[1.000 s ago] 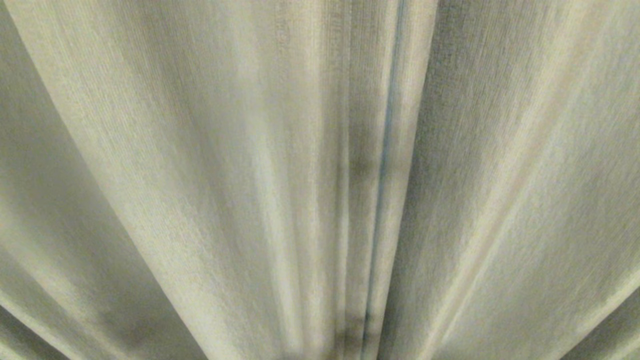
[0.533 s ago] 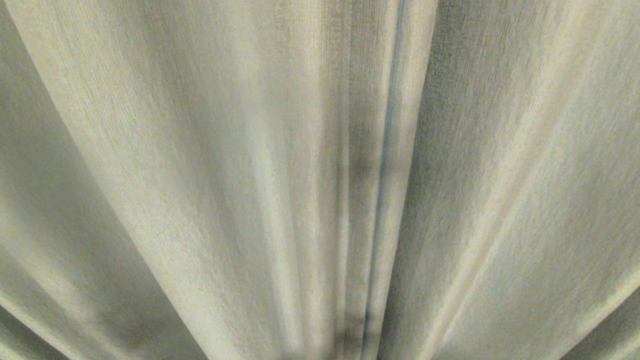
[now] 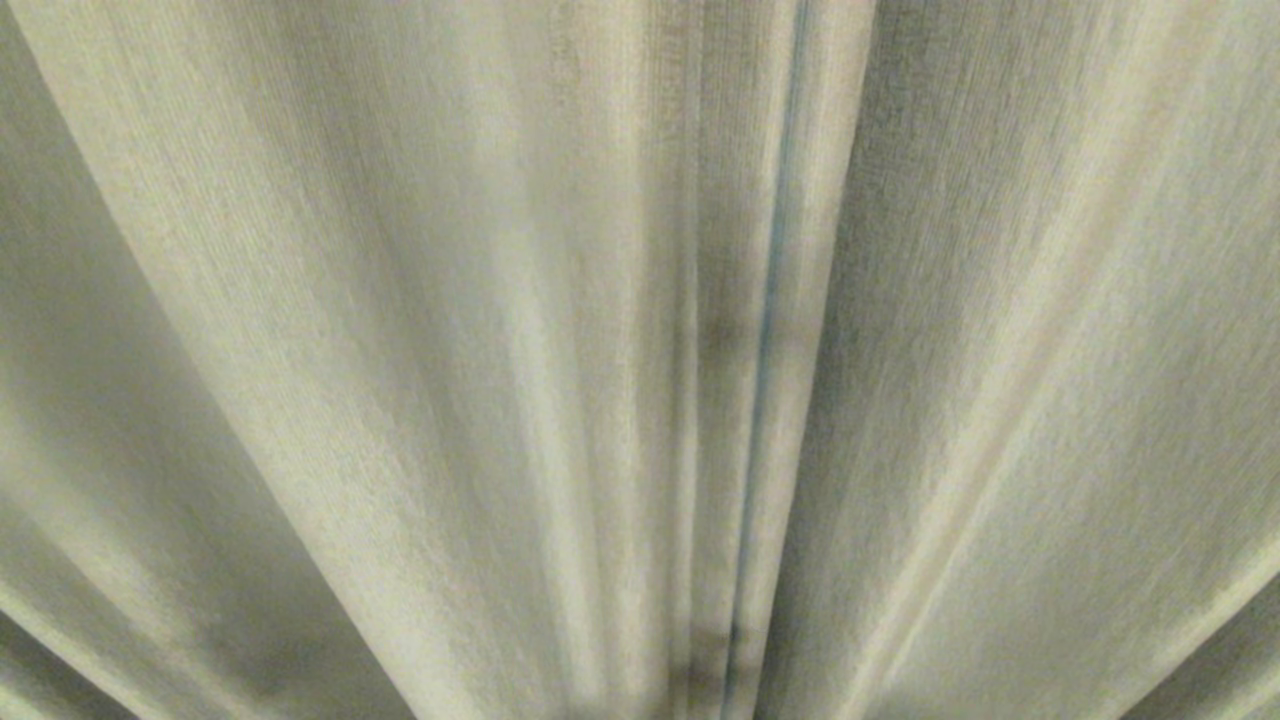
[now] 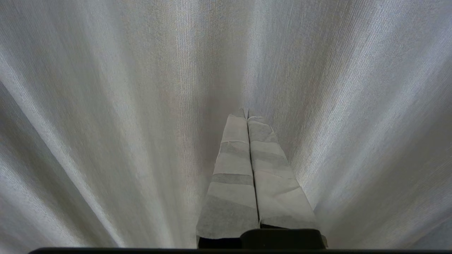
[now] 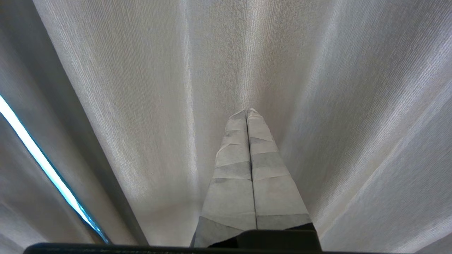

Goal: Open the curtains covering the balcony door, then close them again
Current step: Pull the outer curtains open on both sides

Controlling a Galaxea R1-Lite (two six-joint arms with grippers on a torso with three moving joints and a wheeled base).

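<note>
Cream-beige pleated curtains (image 3: 400, 350) fill the whole head view, drawn together with a thin bluish slit (image 3: 770, 300) where the two panels meet. The balcony door is hidden behind them. In the left wrist view my left gripper (image 4: 247, 112) is shut, its taped fingers pressed together with nothing between them, the tips close against the curtain fabric (image 4: 106, 106). The right wrist view shows my right gripper (image 5: 247, 110) shut and empty too, tips near the curtain folds (image 5: 141, 88). A bright strip of daylight (image 5: 39, 155) shows at a gap between the panels there.
Fabric folds fill every view. No floor, furniture or wall shows.
</note>
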